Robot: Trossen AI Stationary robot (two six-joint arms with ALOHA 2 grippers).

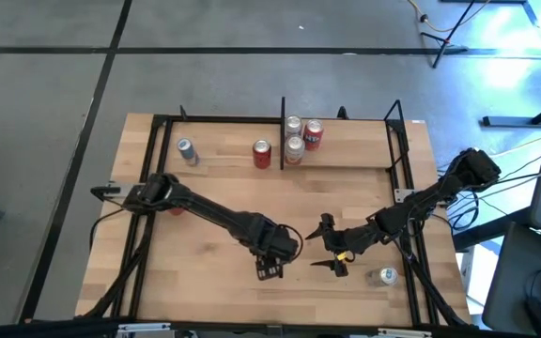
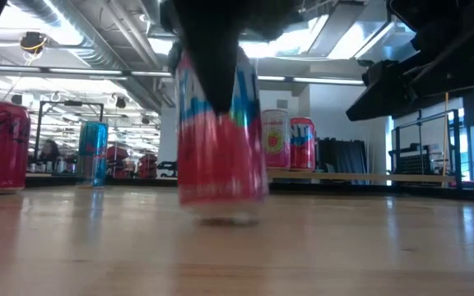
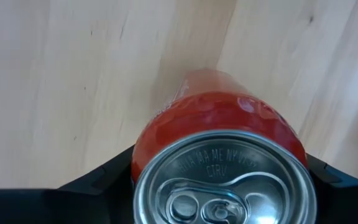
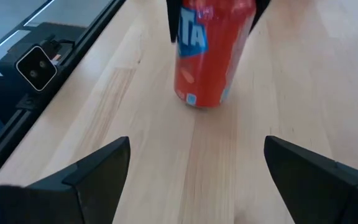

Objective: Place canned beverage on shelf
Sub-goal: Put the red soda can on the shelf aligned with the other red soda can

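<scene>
Red aluminium filled the left wrist view, where a red soda can (image 3: 219,155) was seen from above, its silver lid and pull tab close to the lens, clamped between the two dark fingers (image 3: 98,183) of the left tool (image 1: 271,266). In the high view this tool was found near the front middle of the light wood counter (image 1: 205,268). In the low view the can (image 2: 220,136) was held upright with its base just above or barely on the counter; which of the two could not be told.

The right tool (image 1: 332,252) was placed just beside the left one, its jaws spread wide and holding nothing, pointed at the gripped can (image 4: 211,53) as shown in the right wrist view. A further can (image 1: 384,275) lay on the counter near the front right corner.

The shelf (image 1: 346,155) was located along the far edge of the counter, framed by black posts and split by a thin black divider (image 1: 283,131). Three cans (image 1: 301,136) were grouped just right of the divider, a red can (image 1: 262,153) was set just left of it, and a blue-grey can (image 1: 187,151) stood farther left.
</scene>
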